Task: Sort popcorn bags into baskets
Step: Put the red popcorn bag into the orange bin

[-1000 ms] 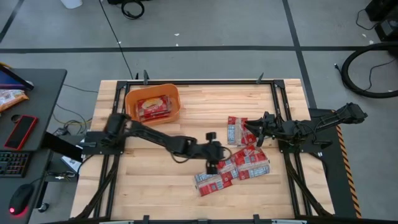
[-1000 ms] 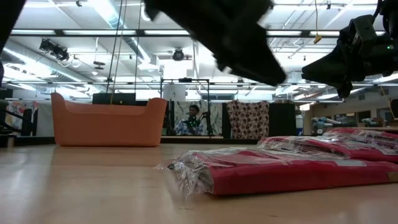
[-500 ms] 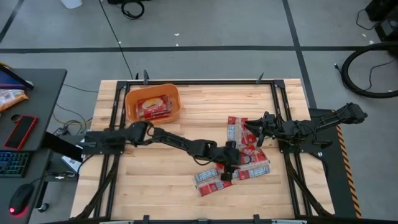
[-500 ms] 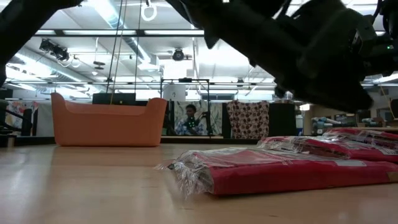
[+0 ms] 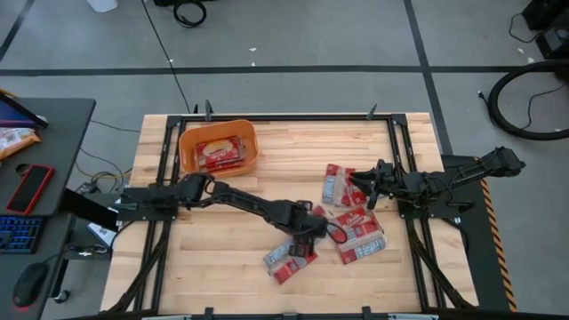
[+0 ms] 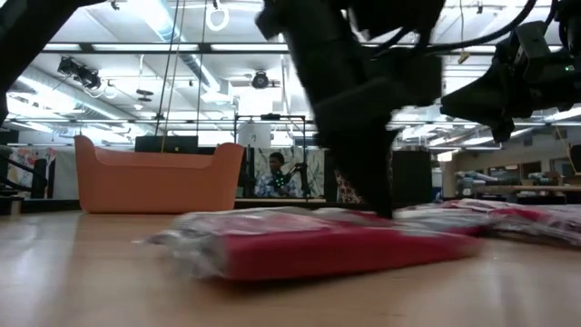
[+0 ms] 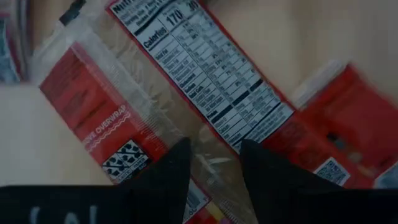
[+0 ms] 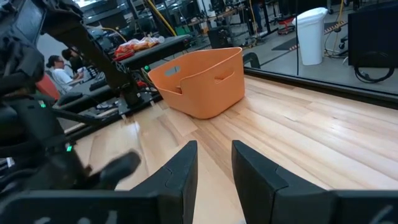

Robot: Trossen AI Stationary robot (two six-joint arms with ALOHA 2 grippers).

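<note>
My left gripper (image 5: 309,238) reaches across to the table's middle and stands on a red popcorn bag (image 5: 289,259) with a white nutrition panel (image 7: 211,68). That bag lies flat near the near edge (image 6: 309,247). More red bags lie to its right (image 5: 360,238) and farther back (image 5: 338,185). The orange basket (image 5: 188,142) sits at the far left with a red bag (image 5: 220,152) inside; it also shows in the low view (image 6: 150,177). My right gripper (image 5: 354,182) hovers over the right-hand bags, fingers slightly apart (image 8: 214,155). My left gripper comes from above, pointing down, onto the bag's flat face. Its two fingers (image 7: 174,168) straddle a ridge of wrinkled clear wrapper (image 7: 214,158) beside the nutrition panel. The bag lies flat on the table under the fingers (image 6: 377,207).
Black frame rails run along the table's left (image 5: 160,240) and right (image 5: 404,160) sides. A side desk at the left holds a phone (image 5: 29,188), keyboard and mouse. A person (image 6: 277,174) sits in the room beyond the table. Bare wood lies between basket and bags.
My left gripper swung toward the table's right over the bag pile, came down, then drew back toward the left. The near bag slid with it toward the table's left and turned, coming away from the other bags. My right arm kept still.
</note>
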